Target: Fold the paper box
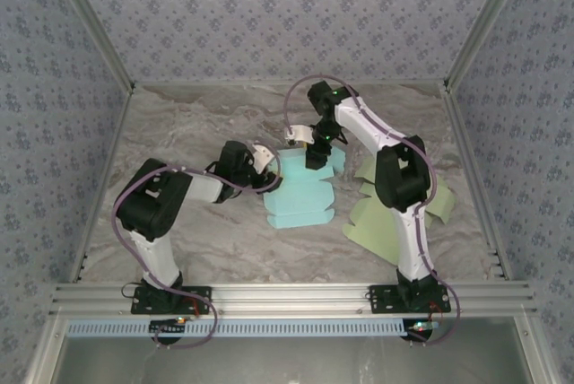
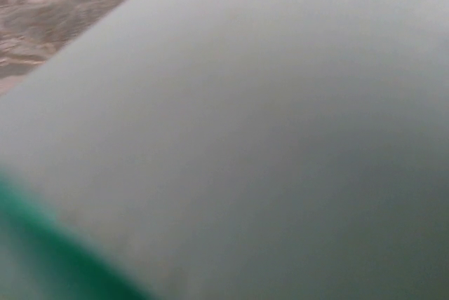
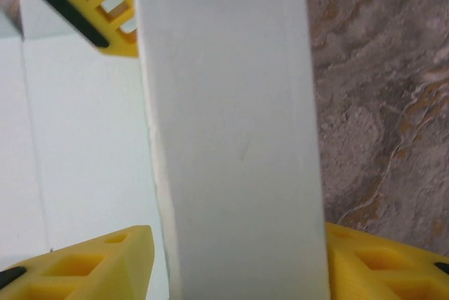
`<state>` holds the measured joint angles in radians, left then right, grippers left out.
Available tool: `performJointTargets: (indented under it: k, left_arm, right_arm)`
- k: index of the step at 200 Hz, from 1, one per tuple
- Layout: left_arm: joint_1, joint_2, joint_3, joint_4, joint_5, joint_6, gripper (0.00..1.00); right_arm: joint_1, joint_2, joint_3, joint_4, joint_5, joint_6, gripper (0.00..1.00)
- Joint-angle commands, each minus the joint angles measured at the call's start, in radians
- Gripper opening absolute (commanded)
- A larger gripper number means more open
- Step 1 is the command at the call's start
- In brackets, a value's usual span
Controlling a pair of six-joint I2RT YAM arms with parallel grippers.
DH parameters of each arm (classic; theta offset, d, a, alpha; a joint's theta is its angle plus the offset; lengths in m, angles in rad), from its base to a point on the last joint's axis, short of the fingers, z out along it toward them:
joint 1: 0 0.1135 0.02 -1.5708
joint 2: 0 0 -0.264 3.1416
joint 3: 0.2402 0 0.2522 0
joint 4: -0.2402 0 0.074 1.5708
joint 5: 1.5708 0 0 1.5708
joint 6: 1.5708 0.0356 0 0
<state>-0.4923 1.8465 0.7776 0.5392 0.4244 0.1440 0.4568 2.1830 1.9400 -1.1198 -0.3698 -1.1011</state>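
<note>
Between the two arms lies the pale blue paper box blank (image 1: 300, 196), largely flat. At its left edge sits the left gripper (image 1: 265, 171), and at its far corner the right gripper (image 1: 316, 158) straddles one raised flap (image 3: 231, 139). The right one isn't gripping it; whether the left one grips anything, I cannot tell. Most folds likely remain.

Left gripper (image 1: 265, 170) reaches rightward, near the downward-pointing right gripper (image 1: 315, 158).

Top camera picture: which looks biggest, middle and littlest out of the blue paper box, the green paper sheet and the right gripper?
1-2. blue paper box and green paper sheet: they look about alike, and the right arm hides part of the green one, so I can't rank them.
3. right gripper: smallest.
</note>
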Motion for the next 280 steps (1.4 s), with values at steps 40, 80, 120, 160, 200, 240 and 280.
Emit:
performJointTargets:
  k: [40, 80, 120, 160, 200, 240, 280]
  left_arm:
    - [0.006, -0.082, -0.126, 0.188, -0.125, -0.125, 0.56]
    - [0.006, -0.135, -0.208, 0.267, -0.154, -0.151, 0.56]
    - [0.01, -0.208, -0.283, 0.346, -0.147, -0.159, 0.58]
    - [0.042, -0.224, -0.268, 0.307, -0.017, -0.171, 0.63]
    - [0.056, -0.213, -0.241, 0.29, 0.089, -0.195, 0.64]
    - [0.064, -0.216, -0.25, 0.298, 0.123, -0.217, 0.64]
    - [0.141, -0.241, -0.316, 0.408, 0.153, -0.374, 0.65]
  right_arm:
    - [0.112, -0.135, -0.186, 0.097, 0.146, 0.31, 0.52]
    - [0.143, -0.172, -0.26, 0.168, 0.202, 0.463, 0.5]
    - [0.161, -0.237, -0.37, 0.276, 0.266, 0.633, 0.48]
    - [0.163, -0.284, -0.412, 0.263, 0.277, 0.654, 0.46]
    - [0.16, -0.305, -0.407, 0.231, 0.359, 0.703, 0.4]
    - [0.154, -0.329, -0.438, 0.22, 0.384, 0.701, 0.4]
    - [0.16, -0.386, -0.509, 0.308, 0.314, 0.665, 0.37]
